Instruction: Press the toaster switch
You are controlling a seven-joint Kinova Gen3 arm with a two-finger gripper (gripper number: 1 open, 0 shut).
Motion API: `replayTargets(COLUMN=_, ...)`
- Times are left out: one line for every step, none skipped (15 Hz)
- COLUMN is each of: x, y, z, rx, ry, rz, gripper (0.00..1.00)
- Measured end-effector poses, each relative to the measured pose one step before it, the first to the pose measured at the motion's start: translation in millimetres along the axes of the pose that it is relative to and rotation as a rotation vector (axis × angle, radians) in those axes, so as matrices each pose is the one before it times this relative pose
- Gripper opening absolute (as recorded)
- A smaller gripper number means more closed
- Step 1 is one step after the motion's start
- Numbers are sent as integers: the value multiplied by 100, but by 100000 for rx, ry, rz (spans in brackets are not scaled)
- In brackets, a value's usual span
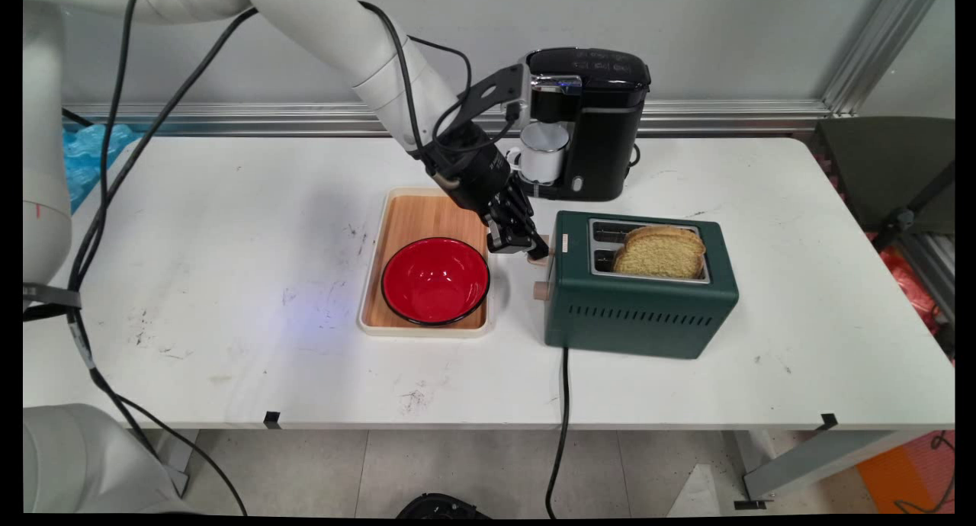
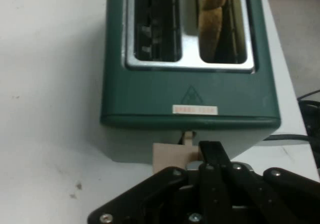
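Down at the green toaster [image 1: 640, 312], the gripper [image 1: 534, 248] has its fingers pressed together on the wooden lever [image 2: 167, 154], beside the tray's [image 1: 396, 213] red bowl [image 1: 435, 280].

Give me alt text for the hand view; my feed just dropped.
The black pincer, fingers together, rests at the pale lever on the end of a green toaster, seen from above. One slot holds a slice of bread; the other slot is empty, and the white table lies around it.
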Motion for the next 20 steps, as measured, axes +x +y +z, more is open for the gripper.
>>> replayTargets(x=-27, y=-191, z=204, rx=288, ry=-241, rz=-11, gripper=0)
replayTargets(x=7, y=-164, z=164, rx=256, ry=-113, rz=11, gripper=0)
replayTargets(x=15, y=-153, z=161, rx=224, ry=-71, rz=-8, gripper=0)
replayTargets(x=16, y=-97, z=114, rx=128, ry=-37, rz=-2, gripper=0)
replayTargets(x=8, y=-129, z=154, rx=179, ry=-65, rz=-44, gripper=0)
replayTargets(x=-4, y=-124, z=177, rx=162, ry=-77, rz=-66, gripper=0)
replayTargets(x=-21, y=-92, z=188, rx=71, ry=-137, rz=-66, gripper=0)
replayTargets(x=-40, y=-71, z=155, rx=54, ry=-129, rz=-127, gripper=0)
replayTargets(x=-32, y=-32, z=103, rx=7, ry=-60, rz=-92, gripper=0)
replayTargets(x=-62, y=-22, z=167, rx=-15, ry=-177, rz=-79, gripper=0)
replayTargets(x=-70, y=-17, z=182, rx=-34, ry=-134, rz=-95, gripper=0)
replayTargets(x=-53, y=2, z=106, rx=-24, ry=-104, rz=-41, gripper=0)
replayTargets(x=-73, y=-1, z=177, rx=-27, ry=-108, rz=-73, gripper=0)
replayTargets(x=-68, y=4, z=153, rx=-32, ry=-137, rz=-77, gripper=0)
replayTargets(x=-85, y=1, z=161, rx=-14, ry=-117, rz=-103, gripper=0)
replayTargets(x=-92, y=8, z=152, rx=3, ry=-159, rz=-117, gripper=0)
replayTargets(x=-77, y=11, z=126, rx=-10, ry=-126, rz=-82, gripper=0)
replayTargets(x=-111, y=8, z=125, rx=16, ry=-147, rz=-144, gripper=0)
replayTargets(x=-99, y=5, z=105, rx=48, ry=-93, rz=-151, gripper=0)
replayTargets(x=-104, y=-4, z=97, rx=62, ry=-114, rz=-139, gripper=0)
